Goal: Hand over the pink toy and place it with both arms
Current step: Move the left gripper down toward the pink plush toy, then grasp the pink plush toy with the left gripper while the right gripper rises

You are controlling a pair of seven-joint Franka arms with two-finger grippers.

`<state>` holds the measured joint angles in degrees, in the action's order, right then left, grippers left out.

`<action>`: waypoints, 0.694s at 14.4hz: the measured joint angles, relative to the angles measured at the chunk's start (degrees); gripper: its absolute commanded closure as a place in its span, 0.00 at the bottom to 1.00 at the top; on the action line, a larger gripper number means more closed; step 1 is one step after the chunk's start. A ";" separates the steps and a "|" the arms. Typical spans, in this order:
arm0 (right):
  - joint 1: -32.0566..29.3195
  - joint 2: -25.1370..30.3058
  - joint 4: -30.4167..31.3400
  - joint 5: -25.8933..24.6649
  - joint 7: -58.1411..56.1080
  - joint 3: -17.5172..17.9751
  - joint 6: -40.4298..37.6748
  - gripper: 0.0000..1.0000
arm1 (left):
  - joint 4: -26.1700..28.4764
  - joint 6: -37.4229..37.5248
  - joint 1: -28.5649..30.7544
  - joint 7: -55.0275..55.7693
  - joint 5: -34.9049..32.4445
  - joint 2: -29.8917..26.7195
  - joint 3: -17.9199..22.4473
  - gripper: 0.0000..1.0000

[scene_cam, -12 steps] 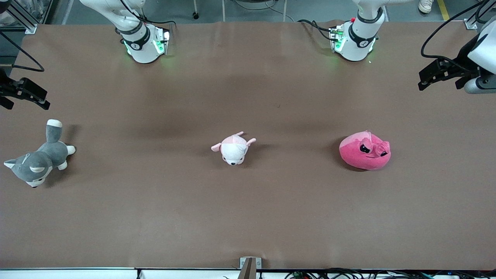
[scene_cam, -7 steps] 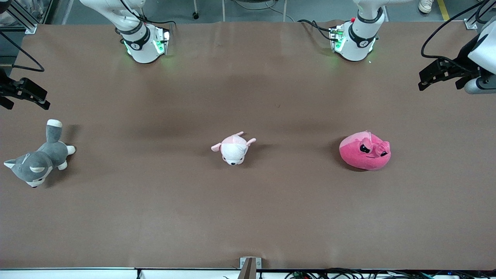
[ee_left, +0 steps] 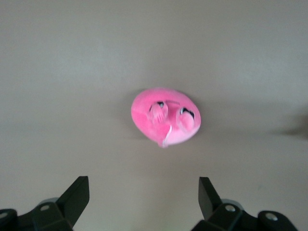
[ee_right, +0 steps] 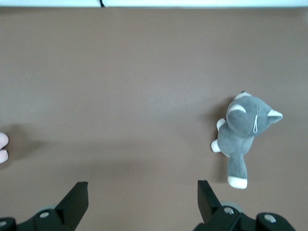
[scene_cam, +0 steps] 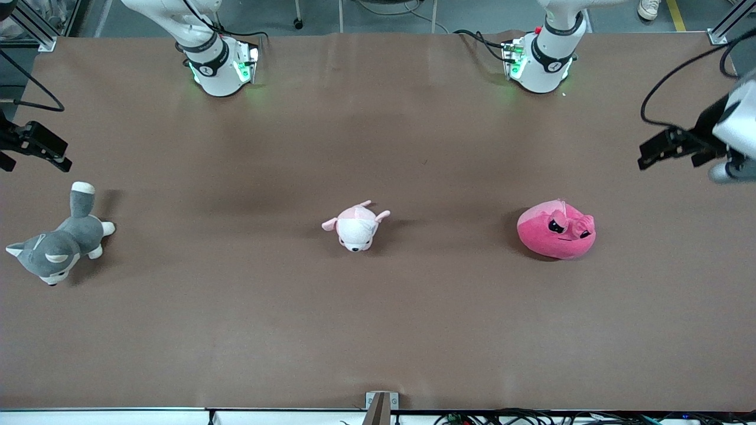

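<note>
The pink toy [scene_cam: 556, 230] sits on the surface [scene_cam: 378, 330] toward the left arm's end, about midway between the robots' edge and the camera's edge. The left tool [scene_cam: 661, 150] hangs open over that end, with nothing in it. The right tool [scene_cam: 36, 147] waits open over the other end, near the grey toy [scene_cam: 56, 245]. To grab well, the left tool should come straight down over the pink toy's middle and squeeze its soft, round body, not an ear.

Left gripper [scene_cam: 649, 154] sits lower in the front view than 0.8 s ago, closer to the pink toy [scene_cam: 556, 230]. Right gripper [scene_cam: 56, 159] drifts slightly toward the table edge.
</note>
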<state>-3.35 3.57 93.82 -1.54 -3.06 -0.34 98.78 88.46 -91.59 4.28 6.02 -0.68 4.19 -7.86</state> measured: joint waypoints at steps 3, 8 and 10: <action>0.04 -0.03 0.01 0.06 0.00 0.04 0.79 0.00 | 2.80 -7.31 0.26 0.75 0.00 3.71 -0.01 0.00; 0.48 -0.03 0.02 0.10 0.00 0.30 0.41 0.00 | 13.87 -22.28 -0.03 1.94 0.00 5.88 -0.39 0.00; 0.51 -0.04 0.02 0.93 0.00 0.32 -0.01 0.00 | 17.81 -26.02 -0.03 1.96 0.00 5.95 -0.45 0.03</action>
<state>-2.84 3.53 93.84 -0.61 -3.05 -0.02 98.77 106.27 -117.62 4.24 7.97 -0.68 10.14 -8.31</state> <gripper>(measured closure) 0.000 0.004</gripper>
